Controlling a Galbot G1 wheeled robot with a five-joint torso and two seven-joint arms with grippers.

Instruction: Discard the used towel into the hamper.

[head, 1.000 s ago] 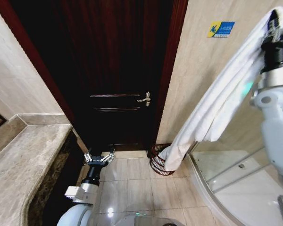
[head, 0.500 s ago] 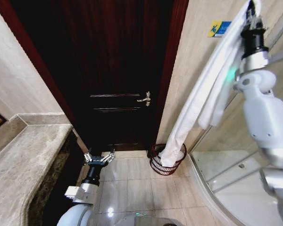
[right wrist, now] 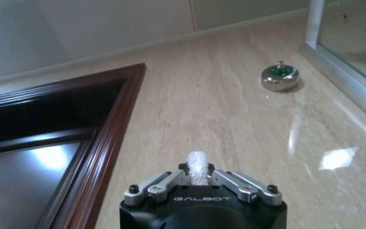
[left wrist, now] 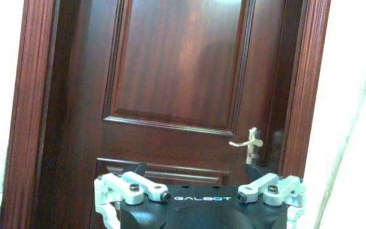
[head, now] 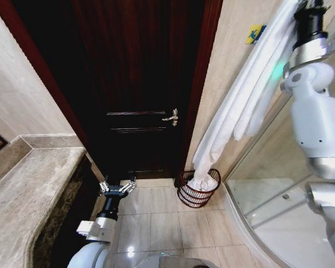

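The used towel (head: 243, 106) is long and white. It hangs from my right gripper (head: 308, 6), raised high at the top right against the beige wall. Its lower end rests bunched inside the hamper (head: 191, 198), a round reddish-brown ribbed basket on the floor by the door frame. In the right wrist view my right gripper (right wrist: 198, 172) is shut on a tuft of the towel (right wrist: 197, 162). My left gripper (head: 117, 187) hangs low before the door, open with nothing in it, and the left wrist view shows this gripper (left wrist: 199, 183) facing the door, with the towel (left wrist: 361, 143) at the edge.
A dark wooden door (head: 139, 84) with a metal handle (head: 171, 116) stands straight ahead. A marble counter (head: 28, 195) runs along the left. A glass shower enclosure (head: 268, 201) curves at the right, right beside the hamper. Tiled floor (head: 156, 223) lies between.
My right arm rose and swung left with the towel. The towel's lower end moved from the hamper's right side to inside the hamper. The left arm stayed still.
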